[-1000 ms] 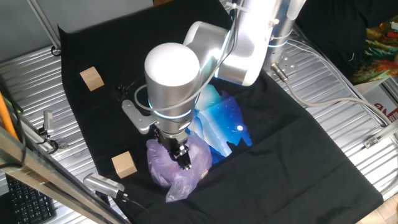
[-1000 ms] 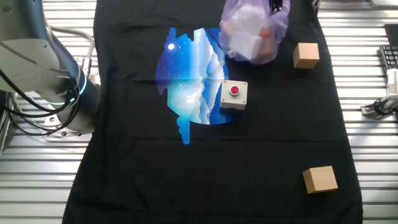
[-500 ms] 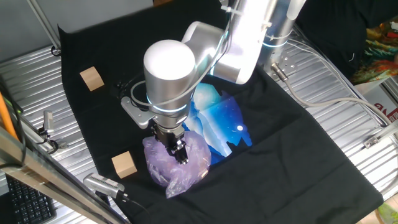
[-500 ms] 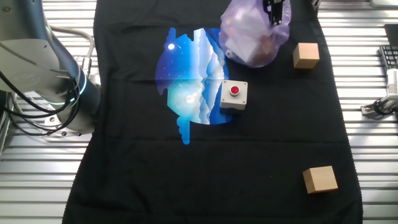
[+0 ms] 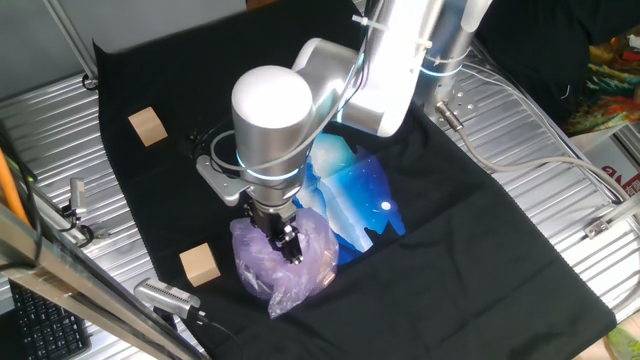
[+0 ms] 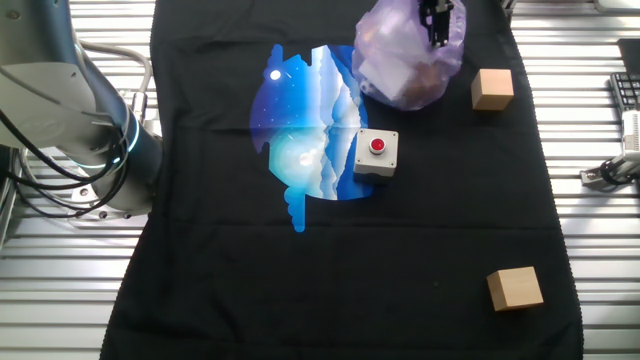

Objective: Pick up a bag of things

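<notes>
Two wooden cubes (image 6: pixel 492 88) (image 6: pixel 515 288), one blue bag (image 6: pixel 305 128) and one button box (image 6: pixel 376 152) lie on the black cloth (image 6: pixel 350 280). The purple bag (image 6: pixel 400 60), crinkly, bulging, orange inside, sits near the cloth's edge. The gripper (image 5: pixel 290 248) pinches its top.

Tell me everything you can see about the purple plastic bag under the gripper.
The purple bag is crinkly, translucent pale plastic, bulging, with orange-pink contents showing through in the other fixed view. It sits on the black cloth beside the shiny blue-and-white bag, overlapping its edge. The gripper comes down from above with its dark fingers pressed into the bag's top; whether they pinch it is unclear.
</notes>
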Controlling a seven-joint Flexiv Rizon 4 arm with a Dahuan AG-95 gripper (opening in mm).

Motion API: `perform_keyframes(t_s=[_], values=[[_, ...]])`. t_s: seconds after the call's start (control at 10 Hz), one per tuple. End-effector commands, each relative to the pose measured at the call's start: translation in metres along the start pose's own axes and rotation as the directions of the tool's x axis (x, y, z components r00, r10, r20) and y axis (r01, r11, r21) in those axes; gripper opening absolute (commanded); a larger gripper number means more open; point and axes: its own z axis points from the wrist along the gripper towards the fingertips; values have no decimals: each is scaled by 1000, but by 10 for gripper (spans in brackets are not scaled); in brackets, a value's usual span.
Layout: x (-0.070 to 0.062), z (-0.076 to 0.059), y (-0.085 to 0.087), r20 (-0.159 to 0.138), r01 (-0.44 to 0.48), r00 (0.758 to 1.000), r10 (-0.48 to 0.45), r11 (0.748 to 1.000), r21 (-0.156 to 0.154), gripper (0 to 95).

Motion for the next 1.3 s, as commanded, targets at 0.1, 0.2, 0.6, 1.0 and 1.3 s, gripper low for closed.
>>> perform_keyframes(t_s=[0.1, 0.2, 0.6, 1.0, 1.3], values=[[2, 3, 3, 3, -4, 1000, 4, 1000, 5, 950], [4, 4, 4, 1, -2, 1000, 2, 1000, 6, 950], [4, 5, 4, 2, -5, 1000, 5, 1000, -9, 950], [9, 7, 6, -73, -34, 997, 33, 999, -10, 950], [13, 8, 8, -116, -58, 992, 56, 998, -18, 950]])
